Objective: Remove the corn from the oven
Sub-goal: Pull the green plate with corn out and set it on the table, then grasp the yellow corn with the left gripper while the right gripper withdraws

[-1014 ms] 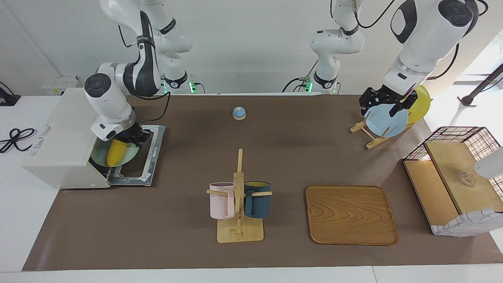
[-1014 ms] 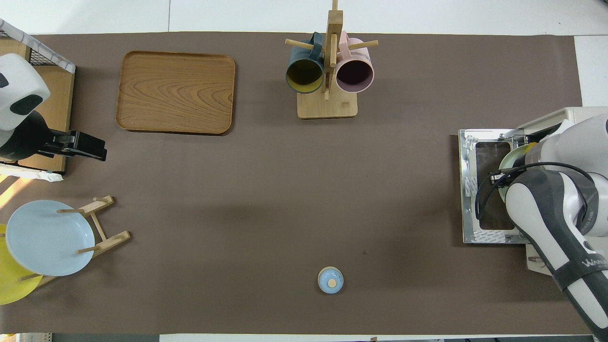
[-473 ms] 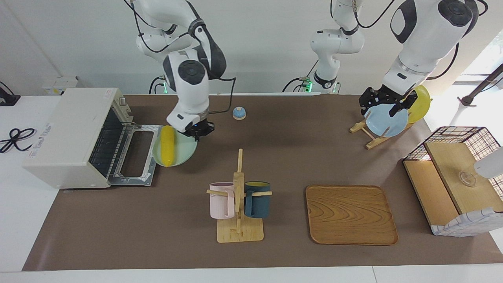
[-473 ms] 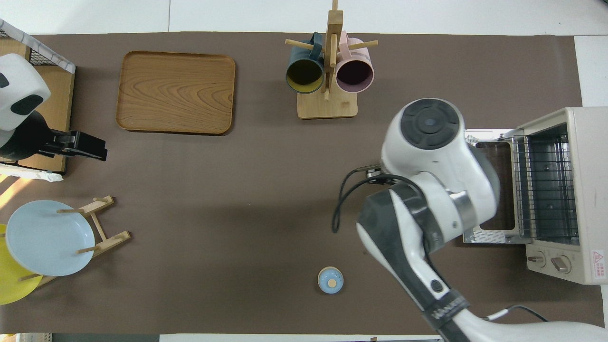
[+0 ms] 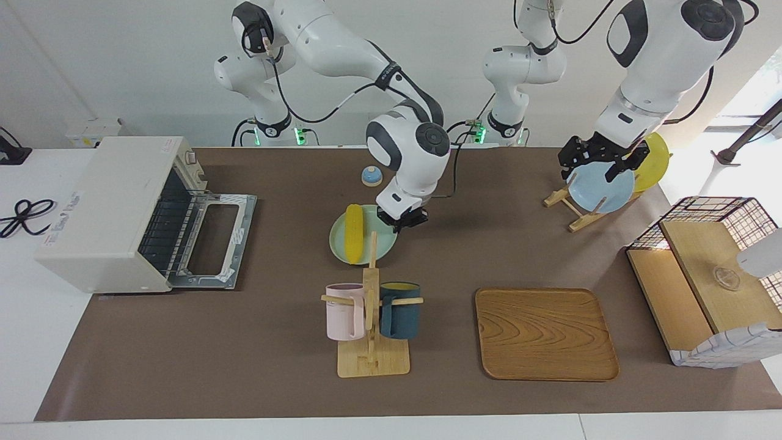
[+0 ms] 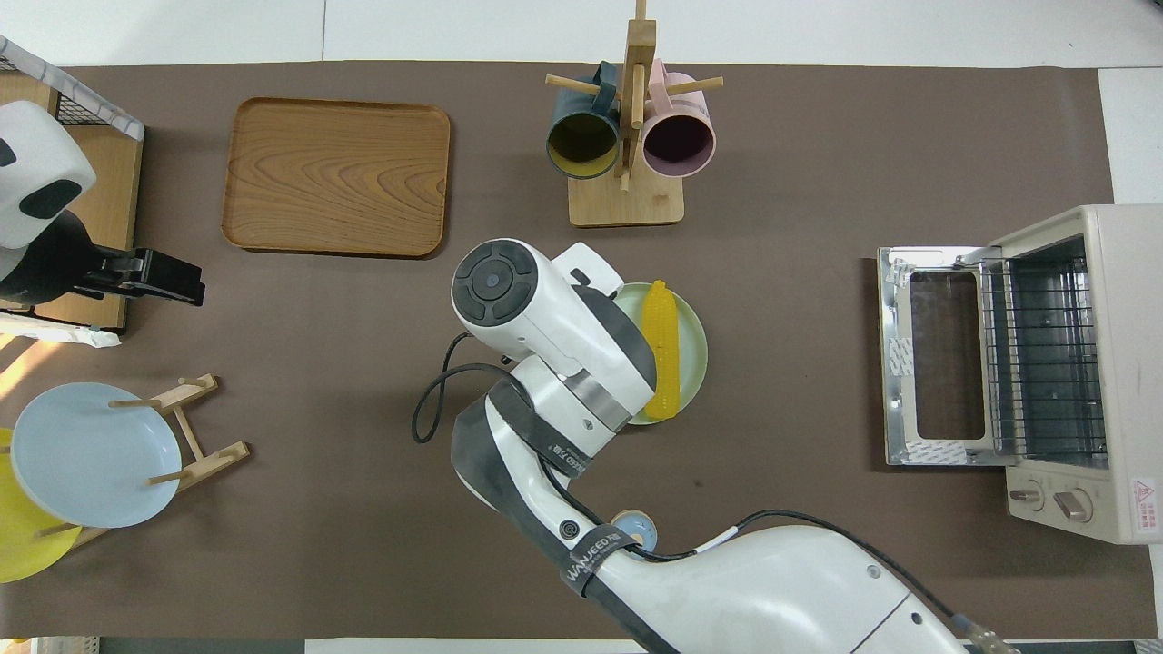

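Note:
The yellow corn point(image 5: 354, 233) point(image 6: 661, 350) lies on a pale green plate point(image 5: 379, 245) point(image 6: 692, 338) at the middle of the mat, just on the robots' side of the mug rack. My right gripper point(image 5: 402, 219) is shut on that plate's rim at the edge toward the left arm's end; its wrist hides the fingers from overhead. The off-white oven point(image 5: 104, 201) point(image 6: 1122, 363) stands at the right arm's end with its door point(image 5: 214, 238) point(image 6: 927, 354) folded down and bare racks inside. My left gripper point(image 5: 602, 162) point(image 6: 150, 277) waits, open, over the plate rack.
A wooden mug rack point(image 5: 371, 305) holds a pink and a dark blue mug. A wooden tray point(image 5: 545, 333) lies beside it. A small blue bell point(image 5: 371, 176) sits near the robots. A blue plate point(image 5: 602, 189) and yellow plate point(image 5: 654, 160) stand in their rack; a wire-and-wood basket box point(image 5: 708, 275) is at the left arm's end.
The right arm has drawn the green plate with the corn out of the oven and carried it along the mat to the middle, by the mug rack. The left arm has not moved.

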`<state>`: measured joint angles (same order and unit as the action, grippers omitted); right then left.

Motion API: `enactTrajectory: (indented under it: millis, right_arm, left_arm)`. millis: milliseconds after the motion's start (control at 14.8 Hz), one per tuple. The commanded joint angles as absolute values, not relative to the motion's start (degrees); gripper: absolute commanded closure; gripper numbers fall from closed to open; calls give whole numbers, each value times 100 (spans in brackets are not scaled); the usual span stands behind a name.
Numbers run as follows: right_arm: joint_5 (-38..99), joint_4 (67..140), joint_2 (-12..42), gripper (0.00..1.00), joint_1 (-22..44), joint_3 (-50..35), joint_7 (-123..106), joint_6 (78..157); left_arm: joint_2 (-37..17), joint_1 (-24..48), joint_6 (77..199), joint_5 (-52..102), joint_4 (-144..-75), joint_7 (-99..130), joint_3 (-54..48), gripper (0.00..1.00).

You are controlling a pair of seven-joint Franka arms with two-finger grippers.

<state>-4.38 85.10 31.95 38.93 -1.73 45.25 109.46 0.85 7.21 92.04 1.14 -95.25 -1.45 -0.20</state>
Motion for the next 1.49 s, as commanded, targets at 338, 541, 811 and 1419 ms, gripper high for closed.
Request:
enactTrajectory:
  millis: [338,541,811,1419]
  right_arm:
    - [88,8404,3173,67,3753,-167,4913,11540]
    - [-200,8288,3051,70,3587,-97,4414,11191]
    - [-782,9426,2086,100,2763,-62,3465,10590]
    - [-983,12128,1090,100,881,-62,1909,12243]
  left_arm:
    - [79,650,9237,9,-9475,-123,-35,0]
    - [123,668,9395,9,-9580,-106,-35,0]
    - [167,747,9615,35,-9738,-88,-70,0]
    - [-43,2696,10941,378,-10511,1852,-97,0]
